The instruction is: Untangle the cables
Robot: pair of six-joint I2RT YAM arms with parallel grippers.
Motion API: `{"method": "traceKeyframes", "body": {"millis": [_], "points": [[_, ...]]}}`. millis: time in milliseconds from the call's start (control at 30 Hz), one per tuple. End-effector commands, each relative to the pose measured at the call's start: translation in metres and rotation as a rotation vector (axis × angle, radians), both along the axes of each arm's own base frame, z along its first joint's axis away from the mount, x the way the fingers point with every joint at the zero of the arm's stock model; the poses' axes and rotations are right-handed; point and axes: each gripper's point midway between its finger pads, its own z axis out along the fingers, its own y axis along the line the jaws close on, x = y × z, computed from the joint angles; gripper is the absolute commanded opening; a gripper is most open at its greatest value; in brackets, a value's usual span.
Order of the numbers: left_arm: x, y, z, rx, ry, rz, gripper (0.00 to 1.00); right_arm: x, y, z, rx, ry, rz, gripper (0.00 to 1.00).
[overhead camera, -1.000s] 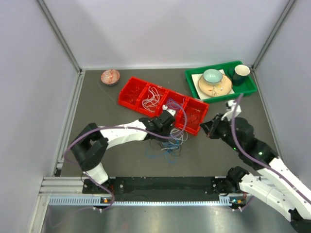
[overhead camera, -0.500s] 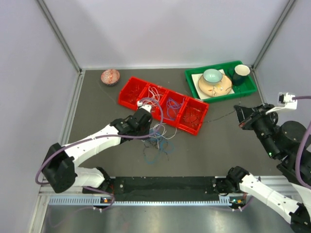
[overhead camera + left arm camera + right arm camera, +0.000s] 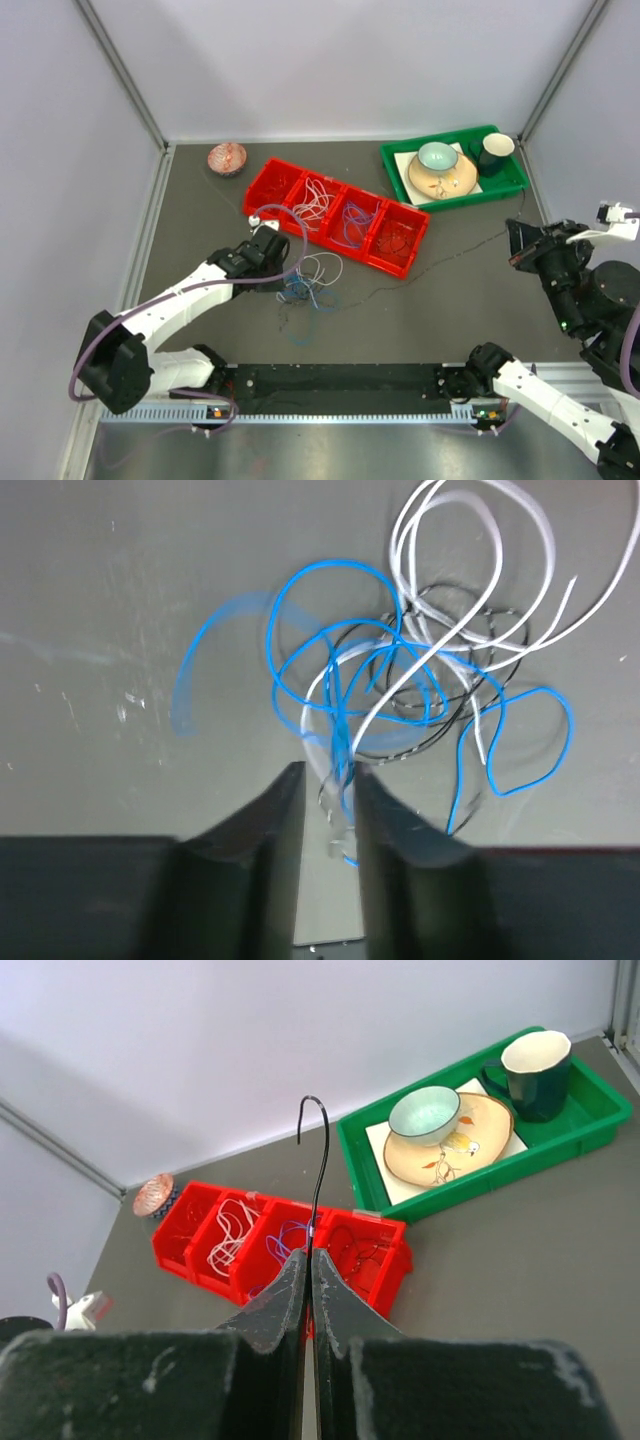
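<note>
- Cable tangle (image 3: pixel 306 285) lies on the bench (image 3: pixel 200 220), just in front of the red tray (image 3: pixel 264 198). It is blue, white and black loops crossed over one another. More white and coloured strands lie in the tray's compartments.
- Left gripper (image 3: pixel 328 790): jaws open to a narrow slot, with white and blue strands running down into it. I judge it is opening at the near edge of the tangle. Exactly which strands lie between the jaws is hard to tell, as the wrist view is blurred there.
- Right gripper (image 3: pixel 308 1260): jaws clenched tight on one black cable (image 3: pixel 319 1175). Its free end curls into a hook just above the tips.
- In the top view that black cable runs as a thin line from the right gripper, out at the right side of the bench, back across to the tangle. It passes close by the tray's near right corner.
- Step in hand, as I read it: draw the black cable out of the bundle while the left gripper opens.
- To do it well:
  - Keep the left jaws clear of the strands so the bundle is not dragged along.
  - Pull with the right arm slowly, along the line of the cable and away from the tray corner, so it does not catch there.
  - Watch the black loops under the blue ones. If they cinch rather than slide, ease off.
- Risk: the thin cable may slip through the clenched tips under load.
</note>
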Motion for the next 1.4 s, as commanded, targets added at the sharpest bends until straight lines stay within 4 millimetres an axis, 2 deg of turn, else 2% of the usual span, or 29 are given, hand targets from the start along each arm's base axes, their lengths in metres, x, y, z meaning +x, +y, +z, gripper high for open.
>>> {"method": "traceKeyframes", "body": {"millis": [0,67,167,200,300,367,533,633,667,933,1100,1367], "points": [[-0.004,0.007,-0.004,0.015,0.012,0.027,0.38,0.006,-0.001,-0.01,-0.009,0.022,-0.03,0.0],[-0.002,0.007,0.002,0.009,-0.008,0.031,0.51,0.008,0.004,-0.016,-0.01,0.037,-0.015,0.0],[0.007,0.009,0.02,0.005,-0.065,0.052,0.55,0.011,0.006,-0.024,-0.025,0.057,-0.022,0.0],[0.01,0.01,0.024,0.012,-0.081,0.053,0.61,0.012,0.003,-0.024,-0.029,0.056,-0.036,0.0],[0.019,0.01,0.037,0.031,-0.114,0.04,0.62,0.013,0.001,-0.023,-0.049,0.055,-0.049,0.0],[0.02,-0.005,0.044,-0.01,-0.108,-0.047,0.62,0.016,0.005,-0.027,-0.061,0.068,-0.04,0.0],[0.014,-0.034,0.054,-0.075,-0.087,-0.156,0.63,0.022,0.025,-0.057,-0.075,0.14,0.023,0.0],[-0.003,-0.057,0.061,-0.102,-0.106,-0.239,0.64,0.023,0.034,-0.073,-0.064,0.177,0.049,0.0],[-0.016,-0.069,0.062,-0.111,-0.109,-0.299,0.65,0.023,0.035,-0.075,-0.062,0.181,0.055,0.0],[-0.073,-0.113,0.055,-0.152,-0.128,-0.613,0.8,0.02,0.041,-0.081,-0.041,0.195,0.086,0.0],[-0.087,-0.119,0.031,-0.012,-0.141,-0.738,0.86,0.018,0.044,-0.08,-0.028,0.201,0.109,0.0],[-0.09,-0.14,0.019,0.056,-0.289,-0.948,0.86,0.02,0.046,-0.087,-0.026,0.218,0.104,0.0]]}}
